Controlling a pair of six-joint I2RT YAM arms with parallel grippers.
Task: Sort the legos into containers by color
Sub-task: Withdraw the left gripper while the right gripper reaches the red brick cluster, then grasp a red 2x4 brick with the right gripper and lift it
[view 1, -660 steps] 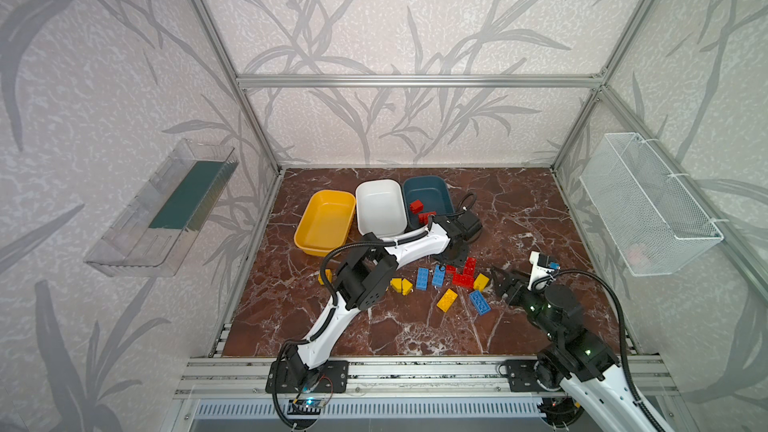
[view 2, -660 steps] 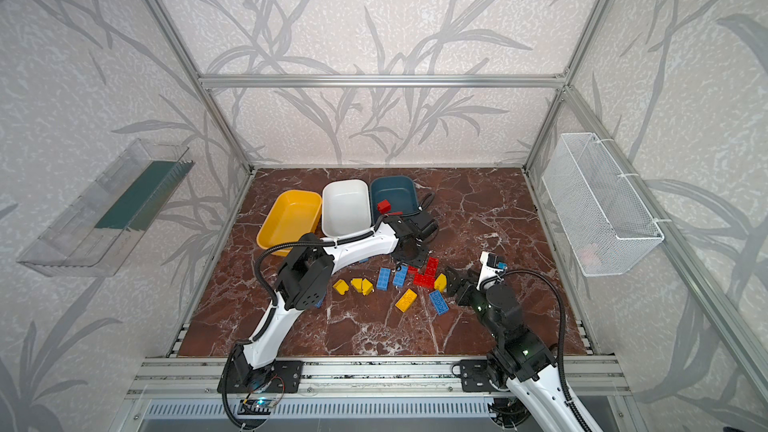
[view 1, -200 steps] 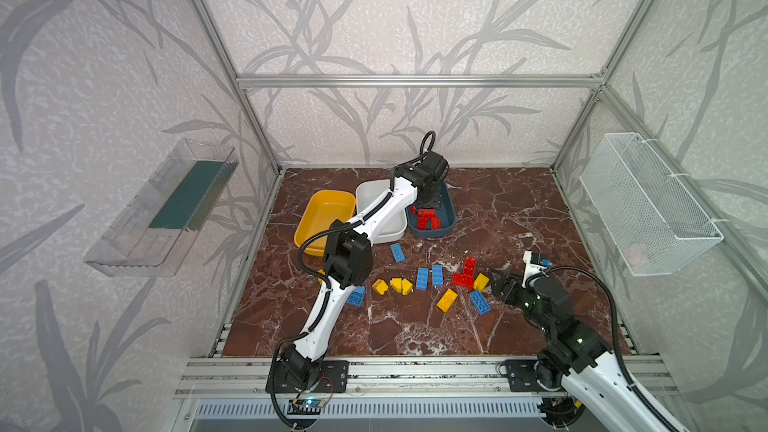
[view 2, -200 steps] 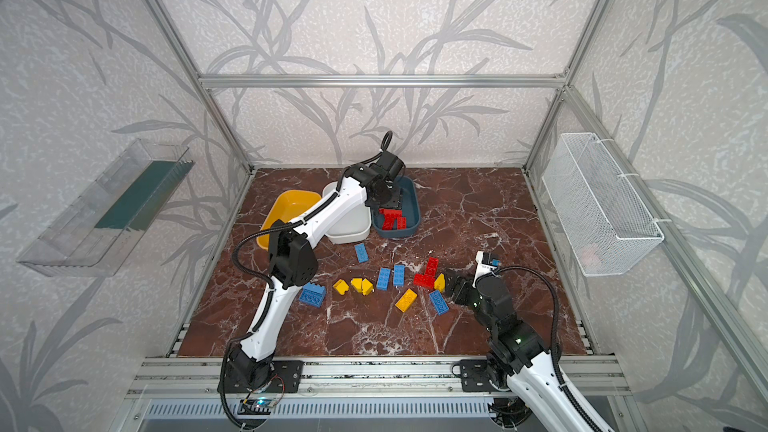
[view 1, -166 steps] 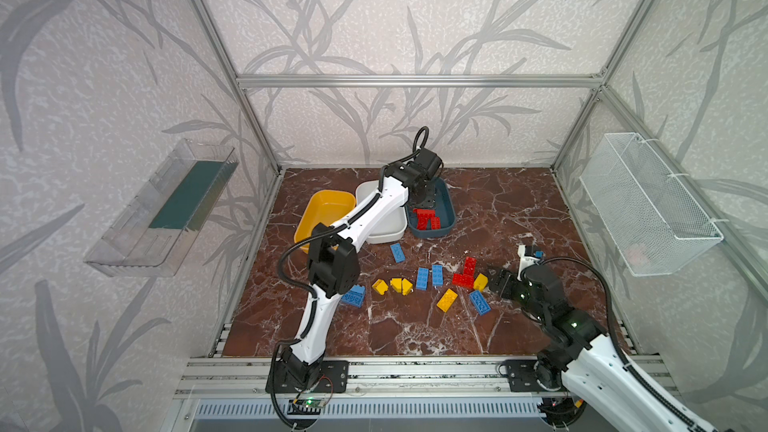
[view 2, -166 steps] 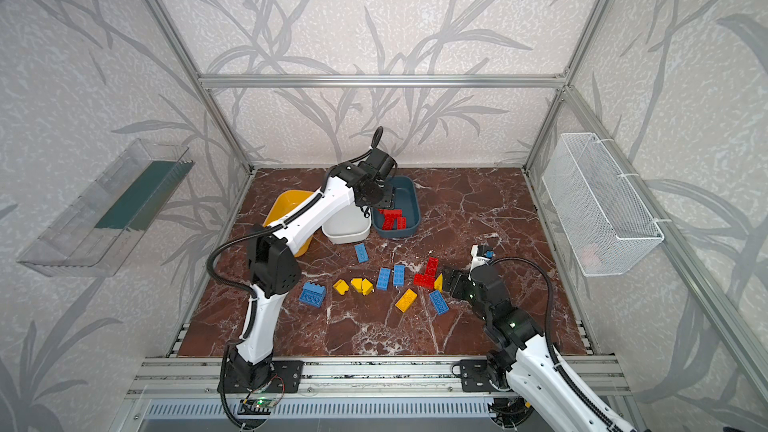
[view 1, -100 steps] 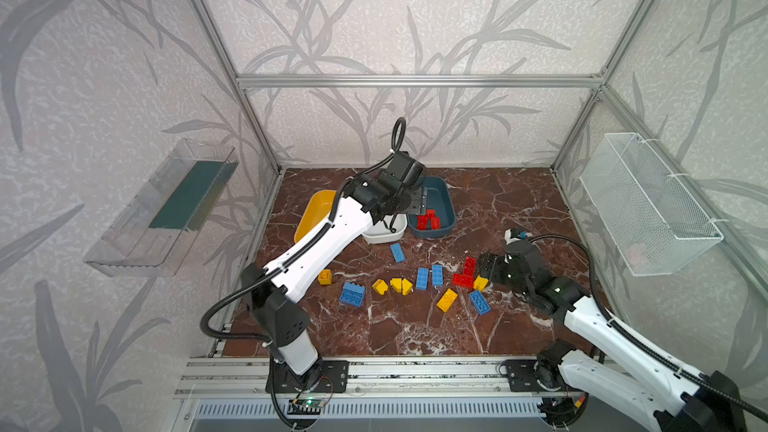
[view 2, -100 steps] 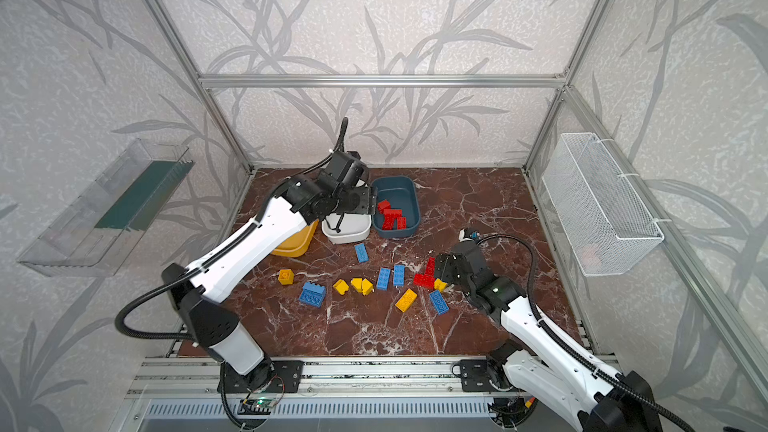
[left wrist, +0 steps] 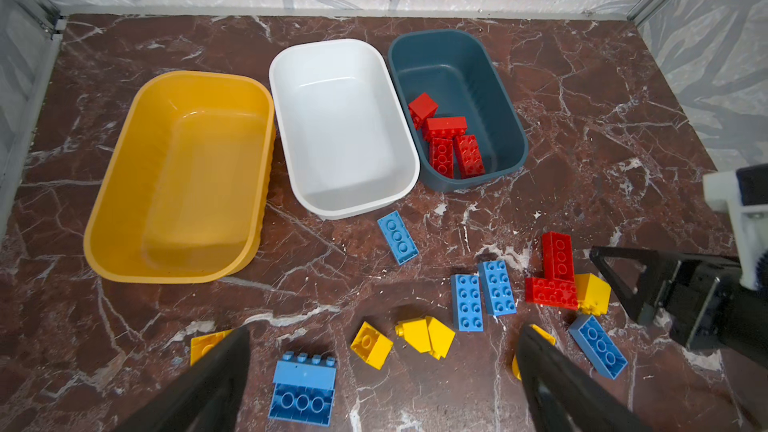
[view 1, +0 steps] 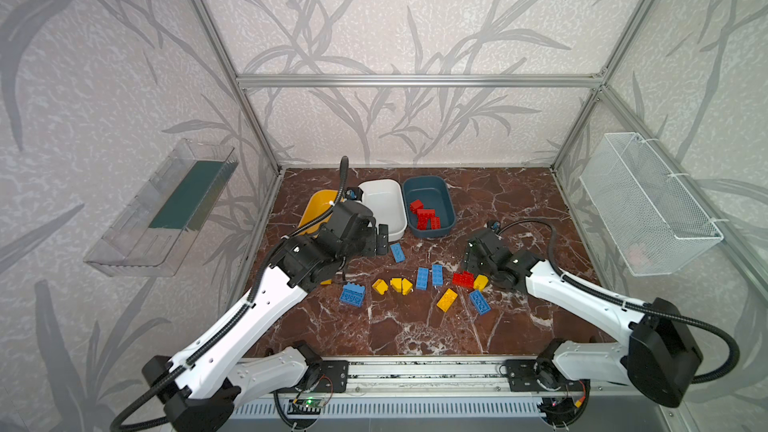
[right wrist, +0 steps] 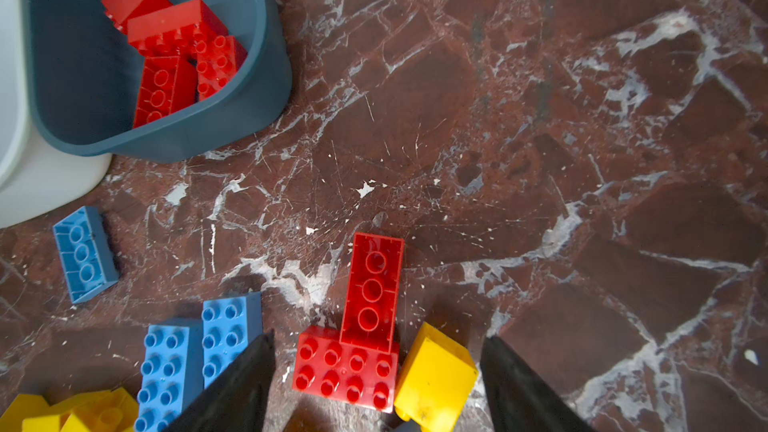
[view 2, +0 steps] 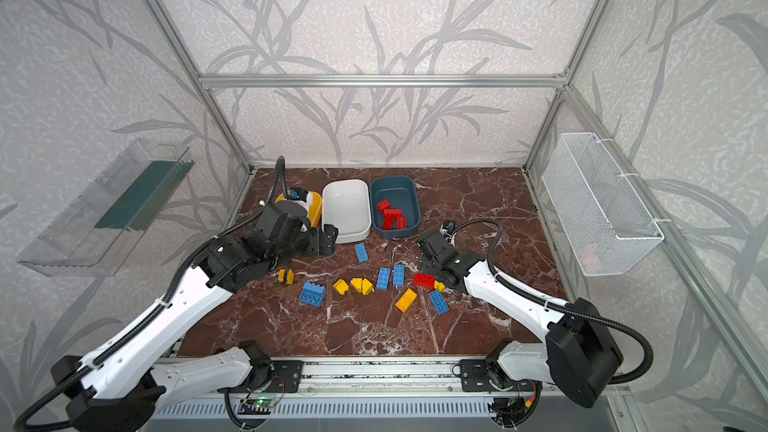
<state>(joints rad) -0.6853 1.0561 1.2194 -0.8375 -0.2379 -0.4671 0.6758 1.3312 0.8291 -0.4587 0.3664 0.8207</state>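
Note:
Three containers stand side by side at the back: a yellow tub [left wrist: 195, 168], a white tub [left wrist: 340, 126] and a dark teal tub [left wrist: 449, 68]. Several red legos [left wrist: 451, 143] lie in the teal tub. Blue legos [view 1: 428, 276], yellow legos [view 1: 399, 285] and an L of two red legos [right wrist: 357, 351] are loose on the marble floor. My left gripper [view 1: 380, 238] hangs open and empty by the white tub's [view 1: 384, 201] front corner. My right gripper [right wrist: 378, 340] is open, its fingers either side of the red L and a yellow brick [right wrist: 434, 380].
A clear plastic tray [view 1: 162, 209] hangs on the left wall and a white wire basket [view 1: 648, 205] on the right wall. Aluminium posts frame the cell. A metal rail [view 1: 415, 371] runs along the front edge.
My left gripper has drawn back from above the teal tub towards the front left and opened wide. My right arm has reached forward so its fingers bracket the red L.

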